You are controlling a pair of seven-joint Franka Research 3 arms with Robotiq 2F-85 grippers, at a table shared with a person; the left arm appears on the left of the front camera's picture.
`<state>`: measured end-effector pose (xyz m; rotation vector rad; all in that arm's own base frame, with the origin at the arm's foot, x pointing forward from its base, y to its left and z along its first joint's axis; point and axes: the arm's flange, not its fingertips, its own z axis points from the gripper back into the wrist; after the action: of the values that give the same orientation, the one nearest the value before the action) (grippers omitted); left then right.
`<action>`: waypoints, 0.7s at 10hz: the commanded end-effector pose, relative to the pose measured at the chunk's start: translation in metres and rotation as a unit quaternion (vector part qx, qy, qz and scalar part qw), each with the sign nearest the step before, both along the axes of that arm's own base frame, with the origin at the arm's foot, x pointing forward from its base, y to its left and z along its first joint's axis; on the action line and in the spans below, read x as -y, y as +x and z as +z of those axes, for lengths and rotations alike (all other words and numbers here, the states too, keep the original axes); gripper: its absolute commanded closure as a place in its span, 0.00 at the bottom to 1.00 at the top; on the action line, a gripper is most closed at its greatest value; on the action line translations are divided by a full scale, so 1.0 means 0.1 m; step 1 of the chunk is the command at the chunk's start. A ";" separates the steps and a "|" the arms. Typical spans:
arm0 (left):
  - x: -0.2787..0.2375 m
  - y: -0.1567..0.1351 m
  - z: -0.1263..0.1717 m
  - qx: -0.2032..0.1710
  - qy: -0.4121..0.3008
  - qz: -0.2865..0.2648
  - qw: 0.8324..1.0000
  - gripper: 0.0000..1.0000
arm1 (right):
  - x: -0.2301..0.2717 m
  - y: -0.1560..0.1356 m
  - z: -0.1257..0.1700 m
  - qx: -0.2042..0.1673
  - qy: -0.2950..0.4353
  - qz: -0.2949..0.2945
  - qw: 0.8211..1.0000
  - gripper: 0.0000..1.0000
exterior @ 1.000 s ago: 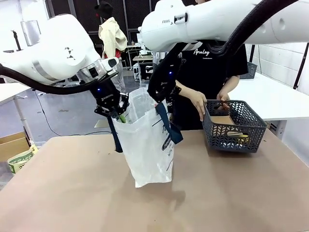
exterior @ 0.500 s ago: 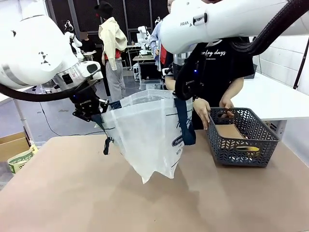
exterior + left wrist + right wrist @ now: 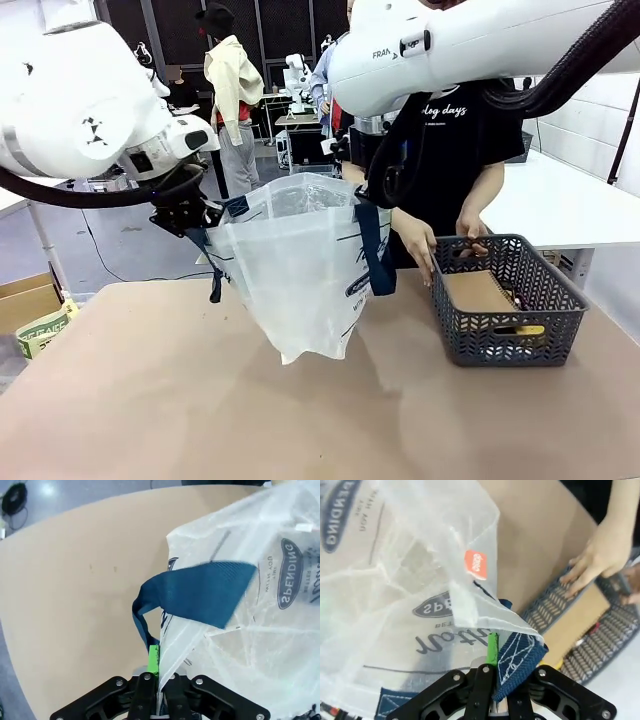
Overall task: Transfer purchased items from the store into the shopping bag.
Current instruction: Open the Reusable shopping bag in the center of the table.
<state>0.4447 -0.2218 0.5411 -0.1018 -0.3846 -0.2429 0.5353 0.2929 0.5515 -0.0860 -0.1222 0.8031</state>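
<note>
Brown worktop [image 3: 150, 400], bare along its near edge; a workshop floor and other tables lie beyond its far edge.

Step in hand, as judged: presenting the bag for loading. No goods can be seen inside it yet.

Translucent white plastic shopping bag with navy blue strap handles [image 3: 300, 270] hangs over the middle of the worktop, toward the far edge. Its mouth is pulled wide. Its lowest corner is at or just above the surface; contact cannot be confirmed.

Left gripper [image 3: 190, 215] is pressed together on the bag's rim beside one strap. In the left wrist view the green pads [image 3: 153, 660] pinch the white film. Right gripper [image 3: 385, 190] is clamped on the opposite rim, and the right wrist view shows film and strap root caught together. Both arms are raised, one reaching in from each side, and the bag is slung between them.

Dark grey lattice plastic basket [image 3: 505, 335] stands near the worktop's right edge, apart from the bag. It holds a flat tan piece [image 3: 478, 292] and a yellow piece [image 3: 520, 330]. One of the person's hands [image 3: 418, 240] rests at the basket's wall nearest the bag. The other hand [image 3: 470, 228] is at its far rim.

Next move, as judged: hold the mouth wide and level with even tension on both grips while goods are lifted across from the basket. The thin film could slip from the left pinch.
</note>
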 end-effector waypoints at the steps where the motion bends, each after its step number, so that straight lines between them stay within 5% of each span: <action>1: 0.14 0.06 -0.17 0.001 0.016 -0.018 1.000 1.00 | 0.04 -0.13 -0.14 0.004 0.005 0.007 1.000 1.00; 4: 0.29 0.17 -0.34 -0.011 0.004 -0.020 1.000 1.00 | -0.12 -0.15 -0.29 0.026 -0.010 -0.054 0.998 1.00; 6: 0.28 0.24 -0.37 -0.022 -0.014 -0.045 0.999 1.00 | -0.09 -0.16 -0.36 0.008 -0.007 -0.076 0.997 1.00; 7: 0.29 0.14 -0.39 -0.020 0.007 -0.026 0.999 1.00 | -0.13 -0.10 -0.25 0.002 0.003 -0.045 0.999 1.00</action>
<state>0.4643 -0.2518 0.5015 -0.1110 -0.3390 -0.2981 0.5258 0.3052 0.5244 -0.0877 -0.1204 0.6840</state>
